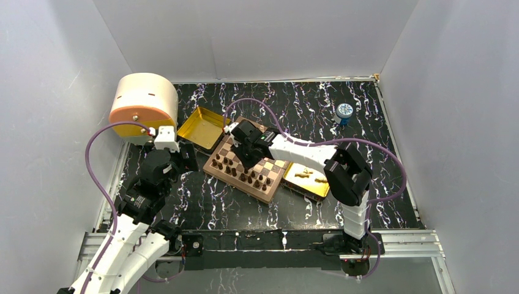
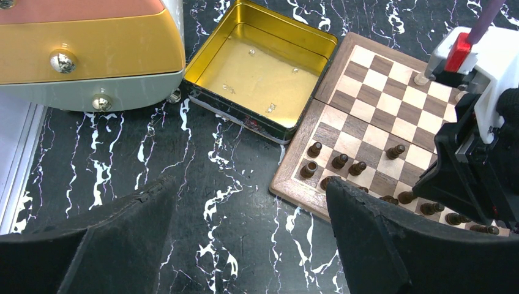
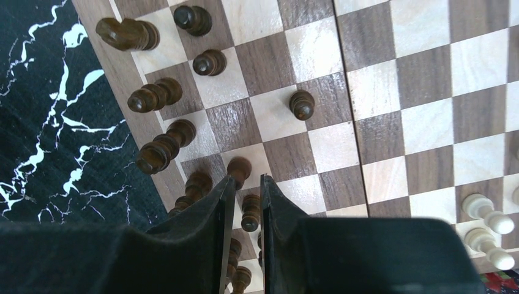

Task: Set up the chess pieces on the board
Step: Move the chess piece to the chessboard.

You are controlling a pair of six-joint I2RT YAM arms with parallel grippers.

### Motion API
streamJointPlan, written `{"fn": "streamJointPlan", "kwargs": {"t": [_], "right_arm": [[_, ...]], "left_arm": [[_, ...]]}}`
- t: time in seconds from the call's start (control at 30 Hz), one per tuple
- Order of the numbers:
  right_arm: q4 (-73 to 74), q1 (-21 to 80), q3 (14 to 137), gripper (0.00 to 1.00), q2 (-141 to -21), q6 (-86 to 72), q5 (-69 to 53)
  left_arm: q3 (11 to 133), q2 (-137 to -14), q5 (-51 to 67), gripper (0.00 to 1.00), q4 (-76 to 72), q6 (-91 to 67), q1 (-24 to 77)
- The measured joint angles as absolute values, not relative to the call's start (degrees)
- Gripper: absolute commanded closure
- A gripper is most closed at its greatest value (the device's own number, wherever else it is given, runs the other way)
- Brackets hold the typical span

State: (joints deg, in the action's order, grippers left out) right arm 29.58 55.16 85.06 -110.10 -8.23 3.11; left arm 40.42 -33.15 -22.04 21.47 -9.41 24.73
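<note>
Right wrist view: the right end effector (image 3: 246,184) hangs over the board (image 3: 392,92) at lower centre of frame, fingers nearly together with only a narrow slit between them and several dark pieces showing in the slit; whether any piece is actually pinched cannot be told. The dark chess pieces (image 3: 302,104) sit on squares in the left half of the frame and the light chess pieces (image 3: 486,211) at lower right, while the left end effector (image 2: 250,184) is spread wide above the surface (image 2: 202,159) beside the board. Judged light, rigid, smooth and easily tipped, each piece is best gripped across its waist just below the head, from directly above.
</note>
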Motion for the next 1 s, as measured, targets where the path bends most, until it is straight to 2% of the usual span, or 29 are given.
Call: {"fn": "streamJointPlan", "kwargs": {"t": [0.33, 0.53, 1.0], "right_arm": [[30.2, 55.2, 87.9, 0.67, -110.1, -8.8, 4.5], [29.9, 54.8, 88.1, 0.59, -110.1, -8.8, 6.3], [28.2, 51.7, 92.7, 0.59, -115.7, -6.0, 6.2]], "left_arm": [[40.4, -33.1, -22.0, 0.11, 21.5, -9.4, 24.7], [40.2, -33.0, -22.0, 0.11, 21.5, -9.4, 24.7], [40.2, -32.8, -22.0, 0.11, 21.5, -9.4, 24.7]]}}
